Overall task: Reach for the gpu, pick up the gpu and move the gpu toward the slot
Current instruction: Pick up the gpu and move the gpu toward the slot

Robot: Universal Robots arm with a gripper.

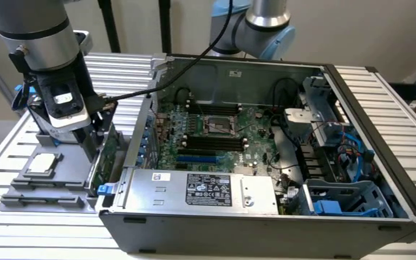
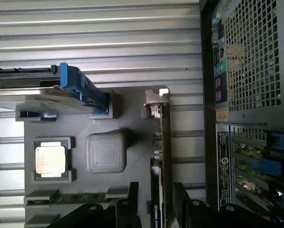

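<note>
Ribbed metal worktop [image 1: 396, 108], carrying an open computer case [image 1: 266, 227] and, at the exterior view's left, a grey parts tray [image 1: 20, 201].

Item 1: gpu [image 2: 164, 142]. It stands on edge in the tray's slotted holder, on the side of the tray nearest the case wall, with its silver bracket [image 2: 156, 97] at the end far from me. It has not been lifted.

Item 2: end effector [image 2: 157, 205]. I have it lowered over the near end of the gpu with the fingers [image 2: 132, 197] parted, one on each side of the card. Neither side looks clamped, so I hold nothing.

Item 3: hard drive [image 2: 47, 90] with blue frame, and square chip [image 2: 50, 159]. Both sit in the tray, apart from the card.

Hazards, as I judge them:
- The card looks closer to one finger than the other, so closing could shove it sideways in its holder or seat it crooked.
- A grip this near one end may let the bracket end droop and catch on the tray.
- The case wall is just beside the card, so a tilted lift could scrape it.
</note>
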